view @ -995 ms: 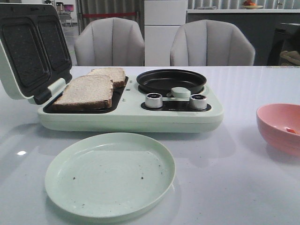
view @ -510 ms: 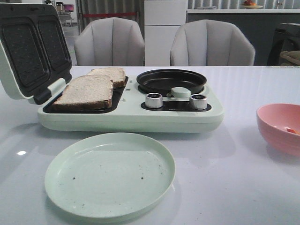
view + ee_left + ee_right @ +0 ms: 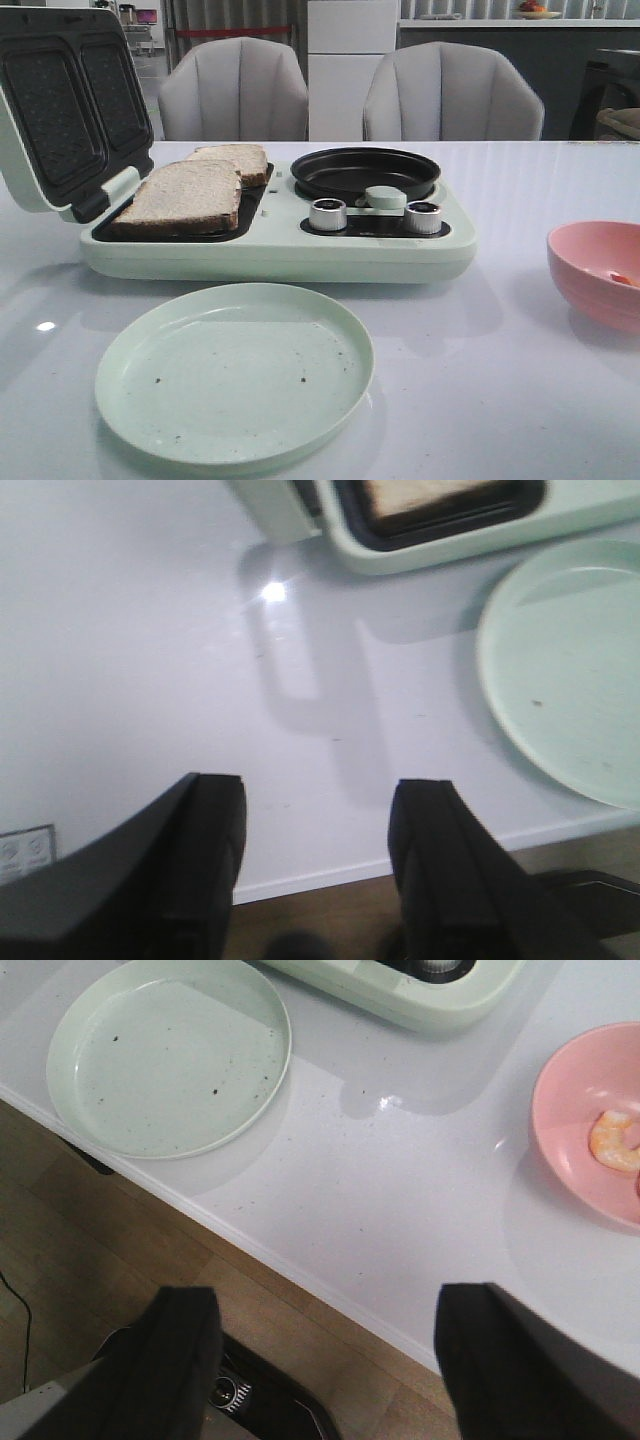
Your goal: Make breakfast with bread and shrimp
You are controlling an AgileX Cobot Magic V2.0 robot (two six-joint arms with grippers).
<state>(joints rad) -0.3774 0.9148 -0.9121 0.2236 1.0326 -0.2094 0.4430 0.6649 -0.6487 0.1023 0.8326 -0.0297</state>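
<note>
Two bread slices [image 3: 190, 193] with brown crusts lie overlapping in the open sandwich tray of the pale green breakfast maker [image 3: 280, 250]; an edge of bread shows in the left wrist view [image 3: 430, 490]. The shrimp [image 3: 615, 1142] lies in the pink bowl [image 3: 570, 1110], which stands at the table's right [image 3: 592, 270]. My left gripper [image 3: 318, 810] is open and empty above the table's near edge. My right gripper [image 3: 330, 1330] is open and empty, above the front edge of the table and the floor. Neither gripper shows in the front view.
A pale green empty plate [image 3: 235, 372] lies in front of the breakfast maker; it also shows in both wrist views [image 3: 570, 670] [image 3: 165, 1055]. A black round pan [image 3: 364, 172] and two silver knobs [image 3: 328, 214] sit on the maker's right half. Its lid [image 3: 65, 100] stands open at left.
</note>
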